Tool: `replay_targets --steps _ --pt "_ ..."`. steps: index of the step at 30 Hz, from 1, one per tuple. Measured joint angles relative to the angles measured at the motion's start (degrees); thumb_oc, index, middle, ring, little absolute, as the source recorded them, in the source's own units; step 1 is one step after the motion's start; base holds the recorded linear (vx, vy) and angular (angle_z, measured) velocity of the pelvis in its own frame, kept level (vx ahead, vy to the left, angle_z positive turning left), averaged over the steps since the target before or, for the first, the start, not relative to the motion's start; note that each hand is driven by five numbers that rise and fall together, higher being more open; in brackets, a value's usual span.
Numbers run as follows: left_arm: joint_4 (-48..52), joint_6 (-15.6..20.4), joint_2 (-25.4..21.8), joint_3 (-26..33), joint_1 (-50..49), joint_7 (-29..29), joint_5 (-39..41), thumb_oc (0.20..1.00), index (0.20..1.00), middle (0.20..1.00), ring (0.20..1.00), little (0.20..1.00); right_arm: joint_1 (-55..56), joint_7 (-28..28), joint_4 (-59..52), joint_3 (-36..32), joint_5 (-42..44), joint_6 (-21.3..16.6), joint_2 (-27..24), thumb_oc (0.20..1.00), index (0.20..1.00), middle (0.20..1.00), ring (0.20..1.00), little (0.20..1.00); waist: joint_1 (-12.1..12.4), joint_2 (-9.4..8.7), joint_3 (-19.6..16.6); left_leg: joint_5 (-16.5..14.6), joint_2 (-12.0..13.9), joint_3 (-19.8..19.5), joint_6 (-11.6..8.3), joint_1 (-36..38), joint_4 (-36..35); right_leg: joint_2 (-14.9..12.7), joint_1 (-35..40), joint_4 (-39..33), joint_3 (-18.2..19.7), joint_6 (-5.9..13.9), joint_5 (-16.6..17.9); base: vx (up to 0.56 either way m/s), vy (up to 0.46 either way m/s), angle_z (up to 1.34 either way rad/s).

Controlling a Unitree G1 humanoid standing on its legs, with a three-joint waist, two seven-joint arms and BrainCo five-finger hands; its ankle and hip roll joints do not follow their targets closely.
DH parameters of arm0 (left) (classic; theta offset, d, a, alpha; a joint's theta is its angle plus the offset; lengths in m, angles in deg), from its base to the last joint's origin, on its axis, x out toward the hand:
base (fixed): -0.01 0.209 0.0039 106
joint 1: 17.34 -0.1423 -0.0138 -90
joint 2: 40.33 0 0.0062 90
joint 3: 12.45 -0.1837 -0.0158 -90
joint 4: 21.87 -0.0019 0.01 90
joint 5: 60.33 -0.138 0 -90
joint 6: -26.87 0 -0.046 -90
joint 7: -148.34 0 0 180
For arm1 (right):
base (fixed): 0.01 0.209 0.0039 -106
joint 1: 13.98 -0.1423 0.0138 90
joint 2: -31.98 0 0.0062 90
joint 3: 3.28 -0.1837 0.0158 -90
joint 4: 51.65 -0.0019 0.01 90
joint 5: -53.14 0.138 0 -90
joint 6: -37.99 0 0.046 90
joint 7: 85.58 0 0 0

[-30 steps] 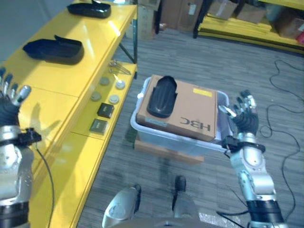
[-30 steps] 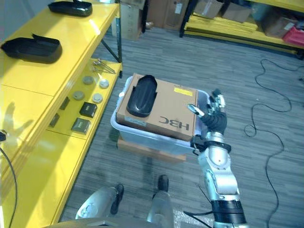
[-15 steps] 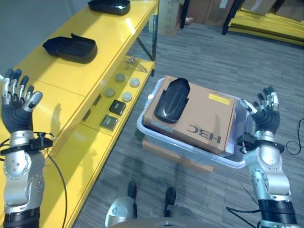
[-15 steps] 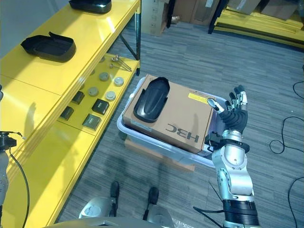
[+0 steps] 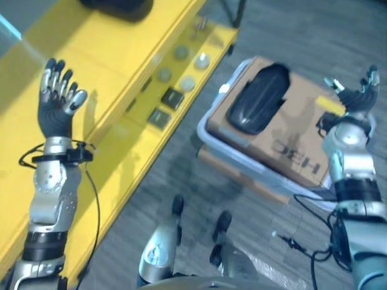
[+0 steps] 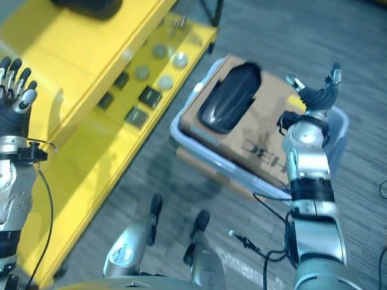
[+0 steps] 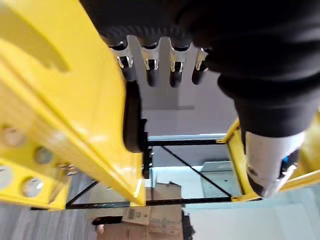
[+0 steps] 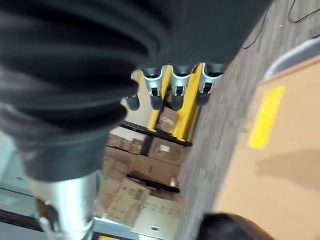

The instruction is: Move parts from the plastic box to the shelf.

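— Changed since half a second back?
— Tilted and swung, the whole view, so put that down to the camera, not the things. Still lying in the same spot: the black part (image 5: pixel 257 99), lengthwise on the cardboard (image 5: pixel 290 154) that covers the plastic box (image 5: pixel 208 130).
— And the hands?
— Left hand (image 5: pixel 57 103) a little lower than before, held over the edge of the yellow shelf (image 5: pixel 121 54), palm away, fingers (image 7: pixel 150 72) straight and spread, holding nothing. Right hand (image 5: pixel 358 96) brought in from beside the box rim to above the far right corner of the cardboard. Relaxed too, fingers (image 8: pixel 175 82) straight, nothing in its grip. Not touching the part, well apart from it.
— Anything already on the shelf?
— Another black part (image 5: pixel 118 6) at the far end of the top level, cut off by the view's edge. Lower down, a row of round discs (image 5: pixel 188 81) and dark square blocks (image 5: pixel 173 98).
— Writing anywhere?
— Dark print on the cardboard near the right arm, upside down from here. Also a yellow label (image 8: pixel 266 117) by the right hand, too blurred to make out.
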Motion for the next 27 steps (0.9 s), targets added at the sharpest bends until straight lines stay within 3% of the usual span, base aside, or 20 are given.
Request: replay_targets --steps 1,5,10,18,27 --pt "-0.44 0.46 -1.09 -0.89 1.26 -0.39 0.00 1.000 1.000 1.000 1.000 1.000 -0.58 -1.62 4.64 1.01 0.02 -0.66 0.54 1.000 1.000 1.000 1.000 1.000 2.09 -0.19 3.31 0.17 -0.36 -0.57 0.03 -0.82 0.05 -0.37 -0.77 0.68 -0.66 0.04 -0.24 -0.04 0.041 0.59" --pt "-2.03 2.64 -3.95 -1.40 1.86 -1.61 0.04 1.000 1.000 1.000 1.000 1.000 -0.75 -4.42 10.22 4.49 0.46 -1.34 2.65 1.000 1.000 1.000 1.000 1.000 3.76 -0.19 3.94 0.67 -2.61 -1.43 1.32 -1.20 -0.67 -2.49 -0.39 0.34 -2.22 1.25 -0.13 -0.01 0.047 0.25" --pt "-1.51 3.85 -4.43 -1.54 2.60 -1.72 0.03 1.000 1.000 1.000 1.000 1.000 -0.70 -6.08 6.87 4.80 1.26 -1.58 2.66 1.000 1.000 1.000 1.000 1.000 3.32 -0.20 3.94 0.26 -3.96 -1.41 1.91 -0.06 -0.78 -3.69 1.26 -0.49 -2.39 1.91 0.01 0.02 0.055 0.06" --pt "-1.51 3.89 -4.46 -1.55 2.46 -1.26 0.06 1.000 1.000 1.000 1.000 1.000 -0.52 -6.24 6.58 4.80 1.21 -1.28 2.67 1.000 1.000 1.000 1.000 1.000 2.05 -0.23 3.92 0.14 -3.85 -1.43 1.81 0.86 -0.81 -3.55 2.27 -1.10 -2.28 2.17 0.16 0.00 0.012 -0.02" --pt "-1.47 3.89 -4.45 -1.05 1.89 -0.66 0.16 1.000 1.000 1.000 1.000 1.000 4.00 -10.52 8.41 4.60 0.47 3.05 2.65 1.000 1.000 1.000 1.000 1.000 0.89 -0.25 3.85 0.03 -3.87 -1.29 1.59 0.80 -1.52 -3.59 1.72 -1.06 -2.03 1.90 0.35 0.00 0.003 -0.01"
